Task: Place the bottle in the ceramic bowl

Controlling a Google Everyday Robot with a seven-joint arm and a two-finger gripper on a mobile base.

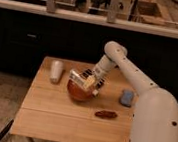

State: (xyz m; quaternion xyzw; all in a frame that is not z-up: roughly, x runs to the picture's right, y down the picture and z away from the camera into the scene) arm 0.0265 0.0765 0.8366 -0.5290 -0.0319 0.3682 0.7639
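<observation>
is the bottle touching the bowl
Cannot tell: camera view shows the bottle, in the gripper over the ceramic bowl, overlapping its rim; no clear gap or contact.

Saw a wooden table (pixel 49 117) bearing a white cup (pixel 56 71), a brown bowl (pixel 78 93), a blue pad (pixel 127 97) and a dark red lump (pixel 106 114).
</observation>
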